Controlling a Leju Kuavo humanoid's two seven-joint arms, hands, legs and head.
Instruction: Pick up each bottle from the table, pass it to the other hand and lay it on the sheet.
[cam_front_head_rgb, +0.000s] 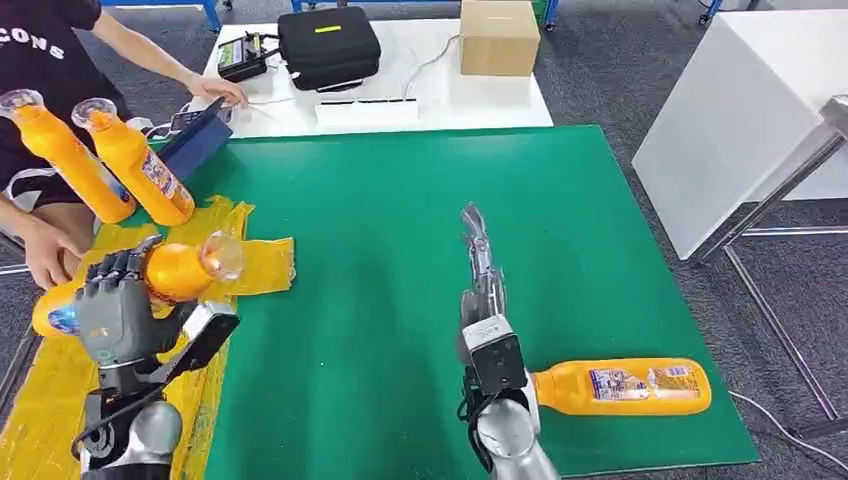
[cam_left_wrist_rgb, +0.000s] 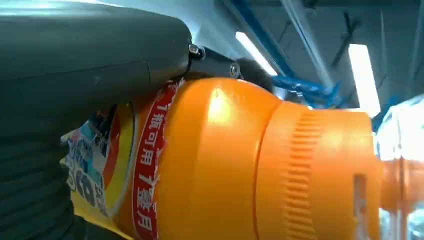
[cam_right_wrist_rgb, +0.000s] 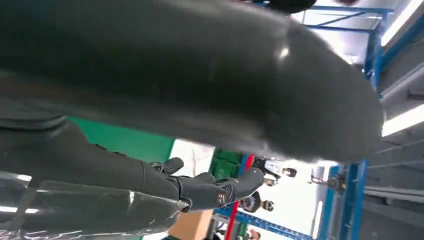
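Left hand grips an orange bottle over the yellow sheet – its fingers cover the bottle's middle, and the base end is partly hidden behind the hand. Right hand holds nothing, fingers straight and apart, pointing forward above the green table. Another bottle lies on its side beside the right wrist – two more stand at the sheet's far end by a person's hand.

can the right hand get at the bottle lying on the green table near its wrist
Probably yes. The right hand is open and holds nothing, and the lying bottle sits beside that wrist on the green table with nothing between them. The hand reaches past it, so it would need to pull back first.
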